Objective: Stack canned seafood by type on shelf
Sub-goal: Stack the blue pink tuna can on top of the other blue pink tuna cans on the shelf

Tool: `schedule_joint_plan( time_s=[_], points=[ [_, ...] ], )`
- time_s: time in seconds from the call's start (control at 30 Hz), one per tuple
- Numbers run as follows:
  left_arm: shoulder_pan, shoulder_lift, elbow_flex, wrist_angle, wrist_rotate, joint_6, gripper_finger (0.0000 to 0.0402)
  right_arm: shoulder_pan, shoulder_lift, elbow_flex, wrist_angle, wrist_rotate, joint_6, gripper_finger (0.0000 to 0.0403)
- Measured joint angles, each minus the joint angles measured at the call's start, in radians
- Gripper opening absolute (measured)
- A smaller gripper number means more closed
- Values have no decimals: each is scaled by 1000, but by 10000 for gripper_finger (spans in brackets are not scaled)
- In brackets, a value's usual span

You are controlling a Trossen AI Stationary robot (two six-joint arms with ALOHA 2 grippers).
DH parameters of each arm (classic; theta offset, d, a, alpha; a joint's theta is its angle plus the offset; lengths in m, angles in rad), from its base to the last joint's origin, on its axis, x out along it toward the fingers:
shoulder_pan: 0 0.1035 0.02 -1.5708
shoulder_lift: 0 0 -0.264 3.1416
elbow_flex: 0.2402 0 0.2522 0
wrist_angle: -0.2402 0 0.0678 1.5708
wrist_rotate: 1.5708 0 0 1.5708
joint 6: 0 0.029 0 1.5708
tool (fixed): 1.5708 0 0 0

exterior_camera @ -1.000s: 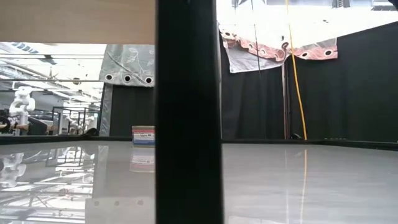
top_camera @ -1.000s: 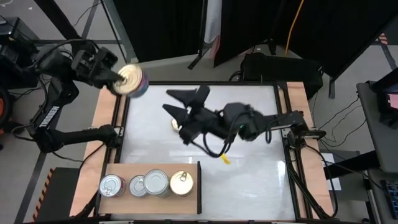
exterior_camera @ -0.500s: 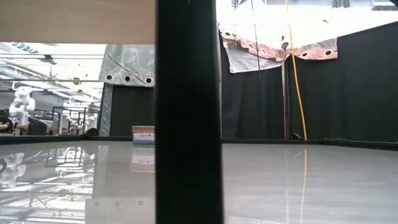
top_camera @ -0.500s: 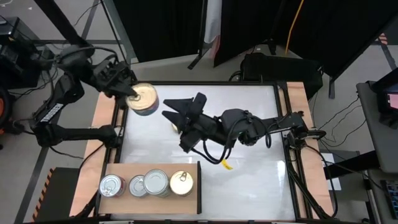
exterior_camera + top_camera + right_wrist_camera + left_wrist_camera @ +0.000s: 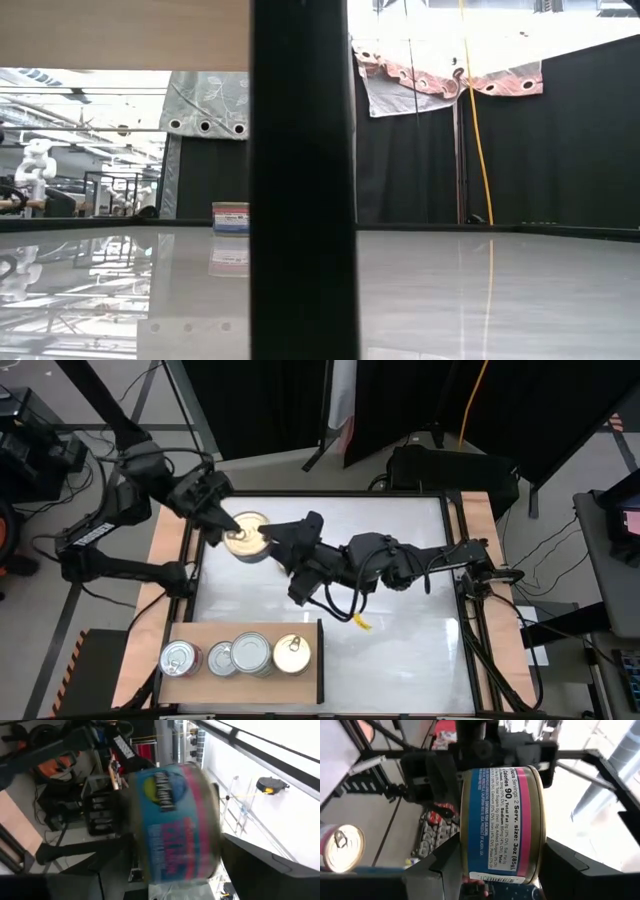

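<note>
My left gripper [image 5: 228, 530] is over the far left part of the white table, shut on a flat tin [image 5: 246, 536] with a gold lid and a blue and pink label [image 5: 500, 820]. My right gripper [image 5: 275, 540] reaches in from the table's right. It is open, with a finger on either side of the same tin [image 5: 172, 820]; I cannot tell whether they touch it. The shelf [image 5: 200, 632] lies at the near left. On it stand a red-labelled silver tin [image 5: 180, 657], two silver-lidded tins [image 5: 252, 653] and a gold one [image 5: 292, 653]. My left gripper pinches the tin between its two fingers. One finger lies over the gold lid [image 5: 238, 532], and the other is underneath, out of sight. In the left wrist view the fingers [image 5: 437, 865] flank the tin's two flat faces. The tin is lifted clear of the table, lid roughly upward.
The shelf's thin dark upright edge [image 5: 321, 660] stands on its right side and fills the middle of the low view [image 5: 303, 180]. One more tin [image 5: 230, 217] sits far back on the table. A yellow tag [image 5: 360, 618] hangs near my right arm's cable.
My left gripper has carried the gold-lidded tin from beyond the table's far left corner in over the table, toward my right gripper, and has turned the lid more upward. My right gripper has moved slightly toward the near side, and the tin now sits between its fingers.
</note>
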Motion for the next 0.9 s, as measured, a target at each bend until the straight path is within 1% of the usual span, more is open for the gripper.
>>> schedule_joint_plan(
  time_s=[0.1, 0.17, 0.3, 0.37, 0.5, 0.6, 0.67, 0.77, 0.9],
  points=[
    [-17, 19, 0, 0, -2, 0, 198, 0, 0, 0, -5, -8, 0, 274],
    [-23, 30, 0, -1, -17, 5, 198, 0, 0, 0, -26, -8, -2, 259],
    [-25, 46, 0, 14, -25, 8, 198, 0, 0, 0, -66, -7, -4, 202],
    [-25, 54, -1, 33, -22, 5, 208, 0, -4, 1, -90, 1, -8, 172],
    [-25, 51, -2, 53, -29, 27, 257, 3, -3, 1, -83, 4, -4, 168],
    [-22, 51, -2, 83, -32, 44, 286, 15, -2, 1, -78, 35, 27, 168],
    [-8, 50, -2, 108, -19, 45, 302, 34, -2, 1, -68, 67, 77, 168],
    [30, 46, -2, 109, 11, 63, 321, 73, -2, 1, -64, 134, 193, 168],
    [98, 35, 2, 170, 1, 134, 334, 146, 5, -2, -69, 173, 378, 169]
  ],
)
